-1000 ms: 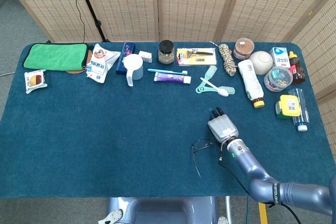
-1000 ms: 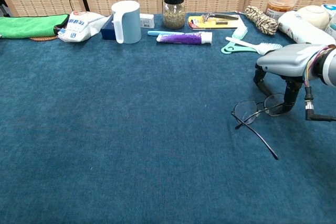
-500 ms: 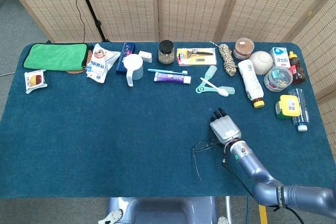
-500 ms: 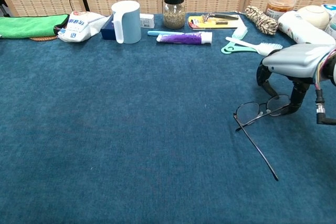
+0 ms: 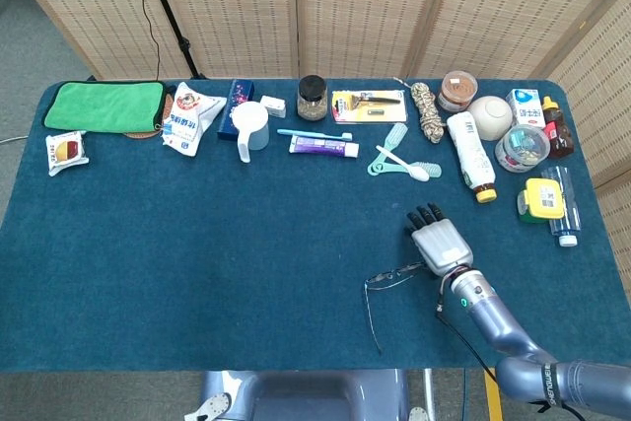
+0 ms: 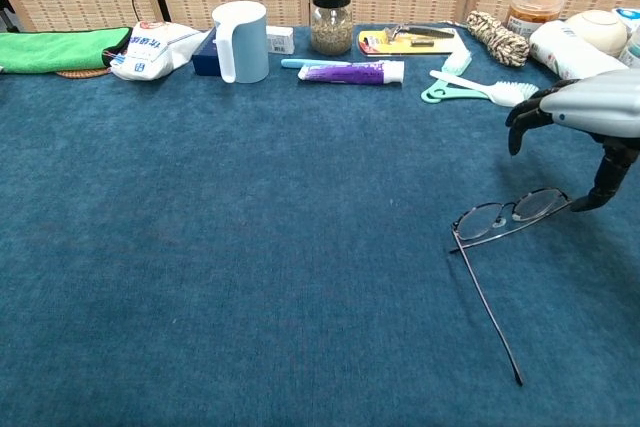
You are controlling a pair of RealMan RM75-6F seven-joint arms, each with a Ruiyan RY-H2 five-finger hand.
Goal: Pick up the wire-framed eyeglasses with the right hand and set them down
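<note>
The wire-framed eyeglasses (image 6: 508, 215) lie on the blue tabletop (image 6: 250, 247) near its front edge, lenses just left of the right robot hand (image 6: 585, 127) (fingers apart, grasping nothing), one temple arm stretching toward the front edge.

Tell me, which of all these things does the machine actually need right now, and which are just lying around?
Needed for the job:
- eyeglasses, lying on the table
- right hand, right beside them

Just lying about:
- green cloth
- measuring cup
- glass jar
- toothpaste tube
- rope bundle
- white bottle
</note>
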